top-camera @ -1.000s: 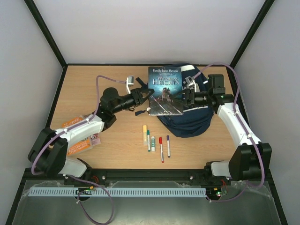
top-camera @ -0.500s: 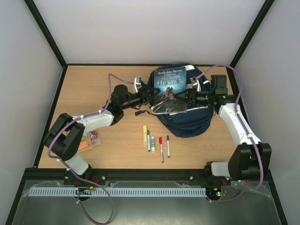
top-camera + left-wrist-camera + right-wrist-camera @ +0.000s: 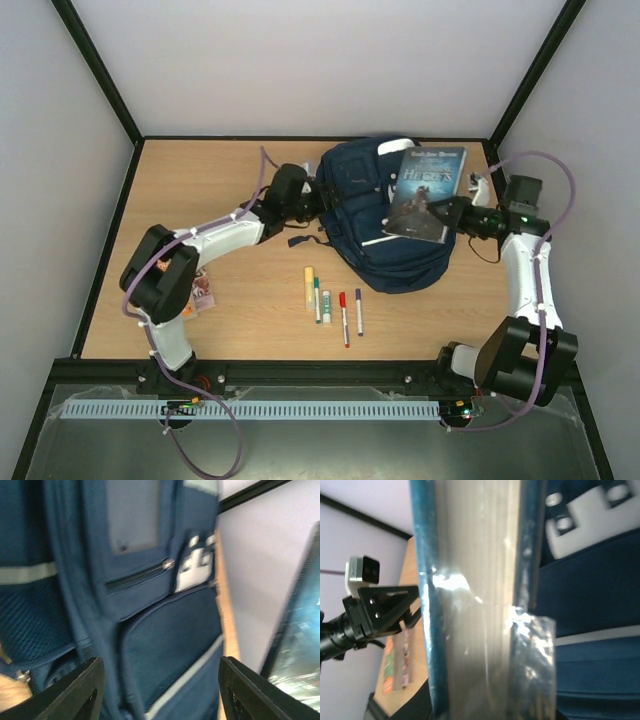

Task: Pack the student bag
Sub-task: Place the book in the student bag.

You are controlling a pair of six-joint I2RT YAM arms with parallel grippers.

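Though plastic-slick, rigid book [image 3: 428, 192] beside soft student bag [image 3: 385, 255].

walls [image 3: 320, 60]: plain pale grey | table [image 3: 190, 180]: light wood top | frame [image 3: 98, 70]: black struts at corners

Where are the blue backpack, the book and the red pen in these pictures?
blue backpack [image 3: 395, 262]: top view, lower front fabric.
book [image 3: 428, 190]: top view, middle of the cover.
red pen [image 3: 344, 320]: top view, middle of the barrel.

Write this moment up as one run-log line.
left gripper: open beside student bag | right gripper: shut on book | book: tilted over bag, not inside | pens: on table
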